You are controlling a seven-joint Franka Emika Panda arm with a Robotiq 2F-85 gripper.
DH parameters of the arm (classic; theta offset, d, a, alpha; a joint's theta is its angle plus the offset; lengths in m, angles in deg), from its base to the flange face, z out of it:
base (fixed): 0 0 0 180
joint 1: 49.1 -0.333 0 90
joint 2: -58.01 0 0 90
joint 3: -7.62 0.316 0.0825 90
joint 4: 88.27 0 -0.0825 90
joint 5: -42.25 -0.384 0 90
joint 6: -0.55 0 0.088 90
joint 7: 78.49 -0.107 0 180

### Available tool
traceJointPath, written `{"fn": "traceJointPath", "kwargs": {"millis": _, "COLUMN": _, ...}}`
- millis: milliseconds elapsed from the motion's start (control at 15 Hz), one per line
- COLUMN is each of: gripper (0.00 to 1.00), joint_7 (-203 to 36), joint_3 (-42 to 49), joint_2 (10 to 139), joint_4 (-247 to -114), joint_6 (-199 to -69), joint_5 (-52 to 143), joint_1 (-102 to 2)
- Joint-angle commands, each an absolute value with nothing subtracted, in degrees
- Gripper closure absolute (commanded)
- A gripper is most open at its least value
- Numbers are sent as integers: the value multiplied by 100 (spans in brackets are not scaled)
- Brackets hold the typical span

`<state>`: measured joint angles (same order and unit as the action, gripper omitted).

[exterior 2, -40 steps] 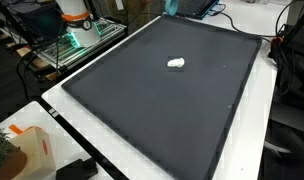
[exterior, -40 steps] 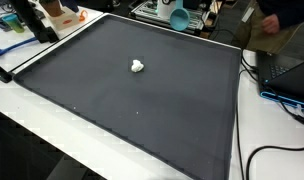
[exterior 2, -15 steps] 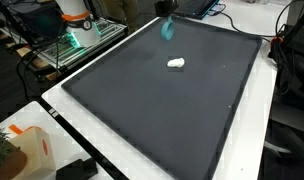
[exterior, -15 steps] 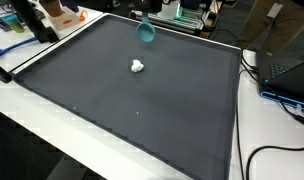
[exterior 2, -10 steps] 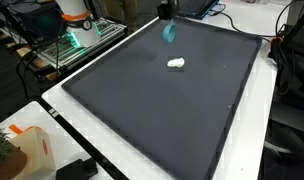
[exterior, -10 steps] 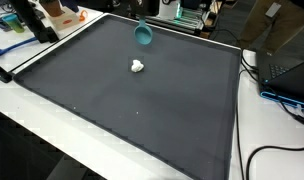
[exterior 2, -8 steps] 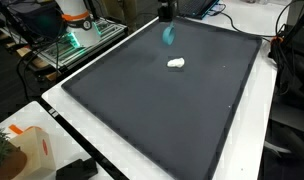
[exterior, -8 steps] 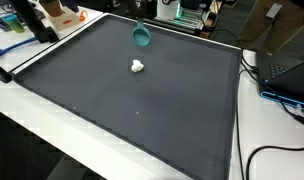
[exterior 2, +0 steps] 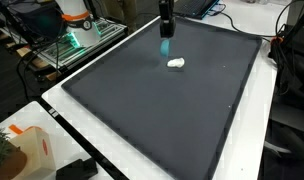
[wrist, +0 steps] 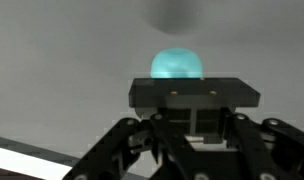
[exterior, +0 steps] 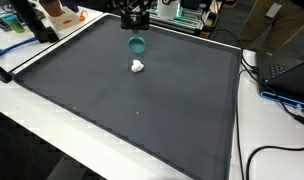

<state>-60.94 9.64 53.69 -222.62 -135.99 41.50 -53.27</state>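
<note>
Wrist view shows the teal cup (wrist: 177, 65) centred in frame, with its shadow (wrist: 175, 14) standing apart from it. Read the cup as clear of the surface, not resting on it. In both exterior views the gripper (exterior: 136, 30) has its fingers closed on the cup, which hangs directly beneath them. You cannot see the contact itself, but nothing else supports the cup.

Change to note:
- A few seconds ago nothing stood near the white lump (exterior: 138, 66), and the cup was beyond the edge of the black mat (exterior: 192, 110).
- One second ago the cup had come in over the mat, well apart from the white lump.
- Since then the cup has moved steadily toward the lump, and the gripper body has come into frame above it.
- The lump has not shifted.

What this means for your carry: judge the grip as sound, since the cup has kept its place under the fingers through the move. The clearance to the lump is now small.

Present position: the cup is near the white lump, on the side from which the gripper enters, and not touching it. Relative to the tool, the cup lies straight below the fingertips, in line with the gripper. Its mouth faces sideways, toward the first exterior camera.
</note>
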Motion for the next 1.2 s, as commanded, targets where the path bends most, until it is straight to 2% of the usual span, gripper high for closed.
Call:
{"fn": "traceJointPath", "kwargs": {"millis": 0, "gripper": 54, "joint_7": -6102, "joint_3": 982, "joint_2": 5386, "joint_4": -22244, "joint_6": -13584, "joint_5": 4151, "joint_1": -5313}}
{"fn": "traceJointPath", "kwargs": {"millis": 67, "gripper": 79, "joint_7": -6109, "joint_3": 989, "joint_2": 5383, "joint_4": -22243, "joint_6": -13584, "joint_5": 4152, "joint_1": -5316}}
{"fn": "traceJointPath", "kwargs": {"millis": 1133, "gripper": 79, "joint_7": -6324, "joint_3": 1086, "joint_2": 6192, "joint_4": -22295, "joint_6": -14532, "joint_5": 4457, "joint_1": -5301}}
